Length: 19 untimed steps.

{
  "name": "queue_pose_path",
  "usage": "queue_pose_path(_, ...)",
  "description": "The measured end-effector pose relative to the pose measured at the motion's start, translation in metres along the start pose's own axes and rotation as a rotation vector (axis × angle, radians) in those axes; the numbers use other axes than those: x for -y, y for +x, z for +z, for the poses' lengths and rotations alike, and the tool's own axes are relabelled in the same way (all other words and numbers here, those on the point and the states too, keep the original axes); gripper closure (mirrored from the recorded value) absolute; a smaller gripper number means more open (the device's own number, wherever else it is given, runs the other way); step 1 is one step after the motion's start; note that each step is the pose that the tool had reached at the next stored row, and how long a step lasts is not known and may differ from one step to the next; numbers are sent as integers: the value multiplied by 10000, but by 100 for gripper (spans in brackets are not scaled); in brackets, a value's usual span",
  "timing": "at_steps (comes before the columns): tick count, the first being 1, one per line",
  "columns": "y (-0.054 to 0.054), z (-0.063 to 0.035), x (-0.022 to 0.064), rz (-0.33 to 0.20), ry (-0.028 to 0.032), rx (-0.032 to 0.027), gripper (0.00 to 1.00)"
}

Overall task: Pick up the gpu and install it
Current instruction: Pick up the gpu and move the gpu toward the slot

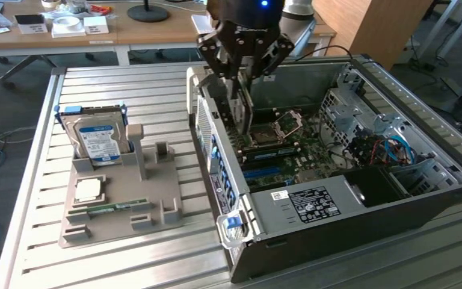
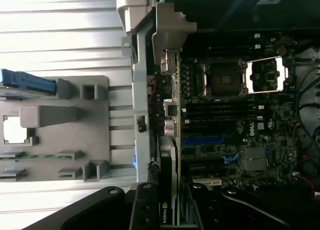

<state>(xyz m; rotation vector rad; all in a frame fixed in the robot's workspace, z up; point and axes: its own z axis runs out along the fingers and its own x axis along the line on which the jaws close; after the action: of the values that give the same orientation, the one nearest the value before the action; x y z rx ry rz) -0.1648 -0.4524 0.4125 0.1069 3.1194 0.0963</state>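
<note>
Exterior view's left: hard drive [image 1: 94,141] upright in grey fixture [image 1: 118,223]. Centre: gripper [image 1: 243,75] pinching the gpu [image 1: 237,114], which hangs on edge directly beneath it, inside the open computer case [image 1: 423,198] by the rear wall. Wrist view adds an NVIDIA label [image 2: 163,212] between the fingers [image 2: 145,210], with the motherboard [image 2: 235,135] alongside.

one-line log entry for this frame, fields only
phase: install | gripper: shut on gpu | gpu: upright on edge, inside open case, by its rear wall, over motherboard | seated: cannot tell
</note>
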Motion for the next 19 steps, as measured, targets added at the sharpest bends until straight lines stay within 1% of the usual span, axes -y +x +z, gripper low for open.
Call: queue_pose_path(19, -863, 18, -58, -16, -73, -7, 73)
